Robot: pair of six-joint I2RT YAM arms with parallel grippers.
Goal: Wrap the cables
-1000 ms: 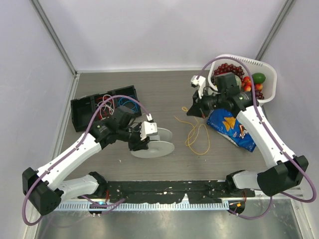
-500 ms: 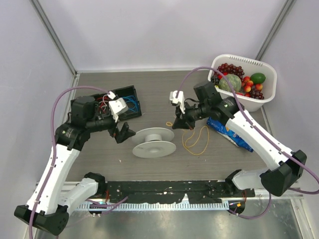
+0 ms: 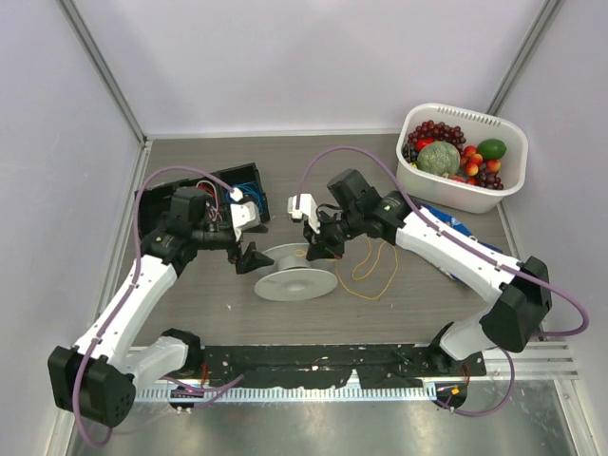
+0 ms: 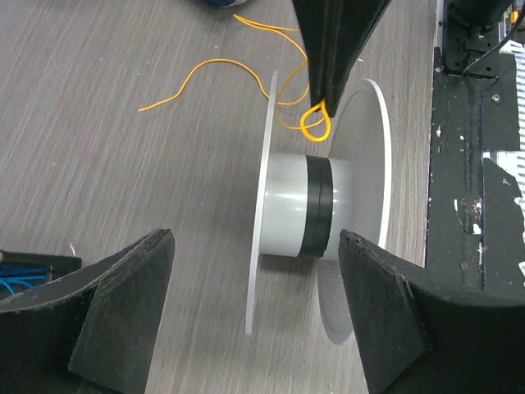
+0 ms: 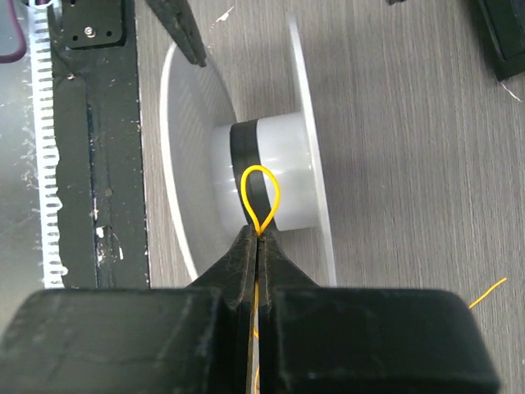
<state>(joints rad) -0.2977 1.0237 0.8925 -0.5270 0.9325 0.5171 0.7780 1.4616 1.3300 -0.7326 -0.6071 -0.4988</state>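
The cable is a thin yellow-orange wire (image 3: 375, 269) lying in loose loops on the table right of the white plastic spool (image 3: 293, 272). My right gripper (image 3: 318, 249) is shut on a small loop of the wire (image 5: 261, 197) and holds it just over the spool's hub (image 5: 275, 176), between its two flanges. The left wrist view shows that loop (image 4: 315, 123) above the hub (image 4: 305, 205). My left gripper (image 3: 253, 256) is open and empty, just left of the spool, its fingers (image 4: 119, 316) either side of it but apart from it.
A black tray (image 3: 157, 204) with blue and white-and-red wire coils sits at the back left. A white basket (image 3: 508, 171) of fruit stands at the back right, with a blue snack bag (image 3: 446, 220) in front of it. A black rail (image 3: 313, 366) runs along the near edge.
My right gripper has carried the wire leftward from the table's middle to the spool. My left gripper let go of the spool, drew back left, then came close to it again.
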